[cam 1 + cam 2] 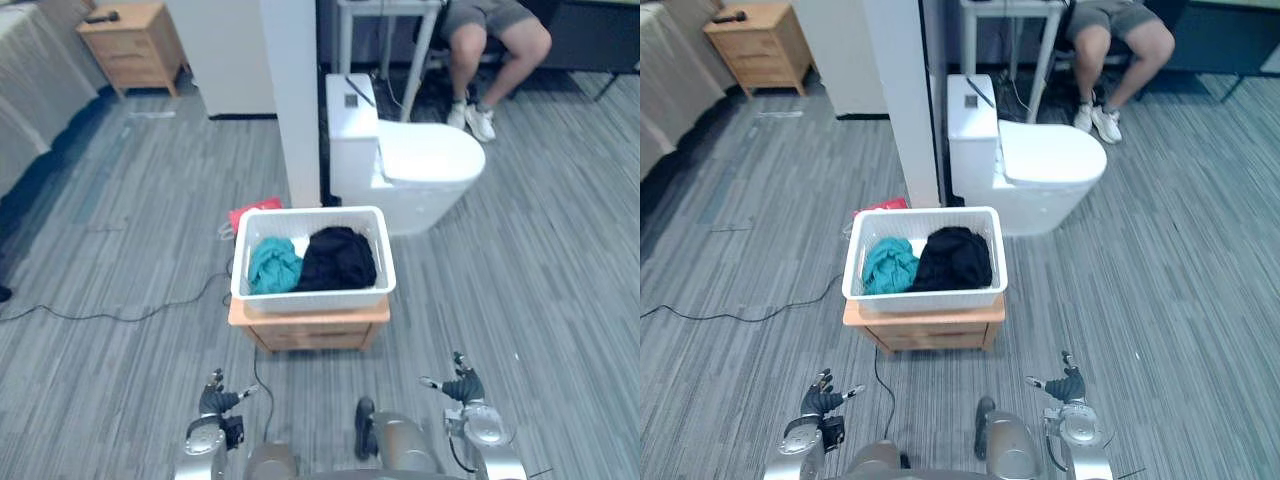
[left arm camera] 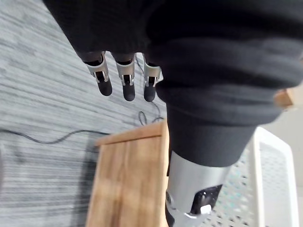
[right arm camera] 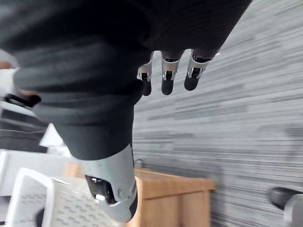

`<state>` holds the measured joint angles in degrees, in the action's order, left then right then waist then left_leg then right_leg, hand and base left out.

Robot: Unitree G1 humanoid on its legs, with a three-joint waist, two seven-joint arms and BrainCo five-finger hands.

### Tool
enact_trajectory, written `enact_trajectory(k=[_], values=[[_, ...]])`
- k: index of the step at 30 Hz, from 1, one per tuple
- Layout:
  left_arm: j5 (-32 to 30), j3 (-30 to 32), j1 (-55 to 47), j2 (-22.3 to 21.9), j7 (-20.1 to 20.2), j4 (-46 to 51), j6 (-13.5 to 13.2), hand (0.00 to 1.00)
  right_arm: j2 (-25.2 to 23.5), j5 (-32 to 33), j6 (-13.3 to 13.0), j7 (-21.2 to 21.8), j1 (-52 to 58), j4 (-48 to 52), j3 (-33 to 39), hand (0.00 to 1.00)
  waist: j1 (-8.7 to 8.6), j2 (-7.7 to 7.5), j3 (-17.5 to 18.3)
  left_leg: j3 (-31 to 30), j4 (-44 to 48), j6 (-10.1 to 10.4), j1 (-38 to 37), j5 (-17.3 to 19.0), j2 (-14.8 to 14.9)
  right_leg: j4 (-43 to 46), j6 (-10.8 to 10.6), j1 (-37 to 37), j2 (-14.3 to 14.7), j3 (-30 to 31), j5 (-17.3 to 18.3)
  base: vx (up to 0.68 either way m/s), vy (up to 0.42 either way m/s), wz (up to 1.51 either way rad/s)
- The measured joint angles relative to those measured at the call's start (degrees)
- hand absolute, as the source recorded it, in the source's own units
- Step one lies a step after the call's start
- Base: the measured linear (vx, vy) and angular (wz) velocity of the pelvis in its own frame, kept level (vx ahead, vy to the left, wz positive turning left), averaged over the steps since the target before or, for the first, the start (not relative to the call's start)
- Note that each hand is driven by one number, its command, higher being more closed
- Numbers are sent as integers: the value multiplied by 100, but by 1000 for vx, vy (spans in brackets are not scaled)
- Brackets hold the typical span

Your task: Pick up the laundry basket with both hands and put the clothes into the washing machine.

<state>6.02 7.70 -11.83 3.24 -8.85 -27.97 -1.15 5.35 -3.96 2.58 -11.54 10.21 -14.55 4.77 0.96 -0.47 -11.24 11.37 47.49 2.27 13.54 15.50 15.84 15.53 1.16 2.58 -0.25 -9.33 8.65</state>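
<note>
While left robot hand (image 1: pixel 215 398) and right robot hand (image 1: pixel 463 387) hover open, empty, white perforated plastic laundry basket (image 1: pixel 313 298) sits on low wooden table (image 1: pixel 310 335); probably light, stiff; grip both side rims.

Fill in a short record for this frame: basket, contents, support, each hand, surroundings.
basket: white laundry basket, upright
contents: teal garment beside black garment
support: low wooden stand under the basket
left hand: open, holding nothing, short of the basket
right hand: open, holding nothing, short of the basket
behind basket: white toilet; seated person farther back
</note>
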Motion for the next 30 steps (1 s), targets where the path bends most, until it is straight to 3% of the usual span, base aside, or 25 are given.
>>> enact_trajectory(k=[1,2,3,5,9,14,19,22,24,28,29,30], values=[[9,15,-15,1,-2,88,-1,0,2,1,0,-8,4,45,-7,0,29,-13,-6,-39,-431,8,-3,-5,-85,-38,-19,-27,-12,42,-12,311,90,-31],[39,45,-46,-3,-9,292,-2,0,14,4,-3,-19,-39,115,-7,0,19,23,51,-240,-1953,189,-174,-277,-394,-105,-74,-48,-43,51,-16,350,141,-23],[66,53,-77,-38,-9,477,-7,0,22,11,-1,-46,-34,289,9,0,19,152,91,-363,-2712,-27,-242,-872,-439,-130,-180,-51,32,61,11,270,152,-17],[136,203,-53,26,-27,894,-55,0,-230,121,-3,-70,61,608,19,0,6,-29,120,-288,-3021,-92,-423,-933,-637,-182,-324,-80,-182,148,5,263,140,-2],[238,218,-53,64,-89,1469,-211,0,-285,330,-103,-71,14,932,13,0,16,-85,156,-98,-3399,-191,-649,-996,-864,-232,-326,-81,-383,288,4,164,110,-10],[227,176,71,130,-148,1578,-254,0,-292,416,-176,-74,-307,783,-114,0,20,-87,165,15,-3723,-191,-766,-1015,-991,-584,-447,-131,-431,463,-68,70,32,-13],[-119,-68,828,546,-402,491,-155,0,-239,383,-92,-94,-1014,-617,-144,0,8,-79,160,-9,-4283,-139,-821,-1377,-1049,-679,-532,21,-395,480,-131,11,-23,2],[-410,-263,1439,699,-612,-390,-93,0,-120,333,-5,-277,-1668,-1417,-286,0,-7,19,95,-7,-4525,-128,-664,-1627,-1038,-663,-532,313,-352,511,-240,-62,-36,-9],[-507,-332,1825,696,-747,-873,-36,0,-86,320,33,-445,-2184,-1908,-360,0,-4,140,-59,9,-4537,-128,-546,-1707,-995,-666,-529,499,-294,632,-418,-93,-4,-27],[-675,-355,2456,856,-913,-1561,69,0,-68,275,53,-609,-3097,-2723,-511,0,6,144,-411,-2,-4498,-142,-336,-1716,-1001,-663,-534,793,-282,819,-515,-112,11,-24],[-703,-377,2658,909,-919,-1708,85,100,-44,270,77,-613,-3406,-2986,-520,0,13,147,-535,-15,-4481,-142,-264,-1716,-1007,-656,-532,875,-283,853,-524,-143,7,-11],[-719,-379,2766,934,-925,-1780,88,100,-35,269,100,-617,-3584,-3127,-518,0,13,148,-608,-24,-4477,-142,-231,-1716,-1011,-656,-532,908,-284,868,-525,-155,2,-6]])
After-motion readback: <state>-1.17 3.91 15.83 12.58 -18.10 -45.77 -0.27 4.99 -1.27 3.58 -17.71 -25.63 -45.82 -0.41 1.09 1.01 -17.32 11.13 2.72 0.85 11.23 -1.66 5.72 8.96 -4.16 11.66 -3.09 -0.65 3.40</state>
